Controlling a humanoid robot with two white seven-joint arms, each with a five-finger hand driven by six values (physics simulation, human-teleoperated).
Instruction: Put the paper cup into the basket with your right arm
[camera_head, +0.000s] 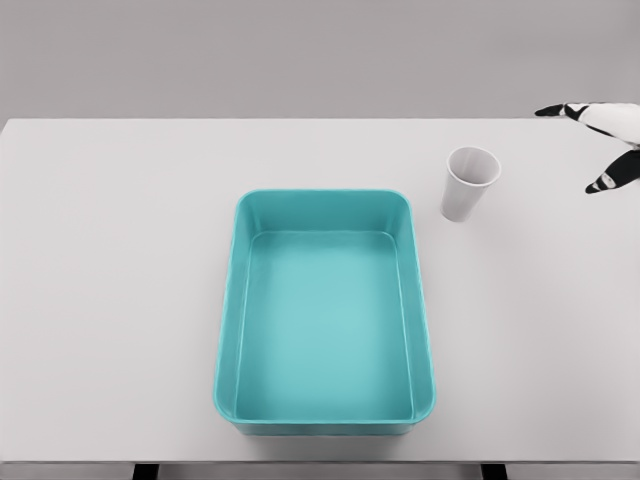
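A white paper cup (469, 184) stands upright on the white table, just off the far right corner of the teal basket (326, 203). The basket is a rectangular tub with nothing inside it. My right hand (590, 146) enters at the right edge, to the right of the cup and well apart from it. Only its black-tipped fingers (606, 182) show, spread and holding nothing. The left arm is out of view.
The white table (120, 250) runs across the whole view, with its far edge along the grey wall and its near edge at the bottom of the picture.
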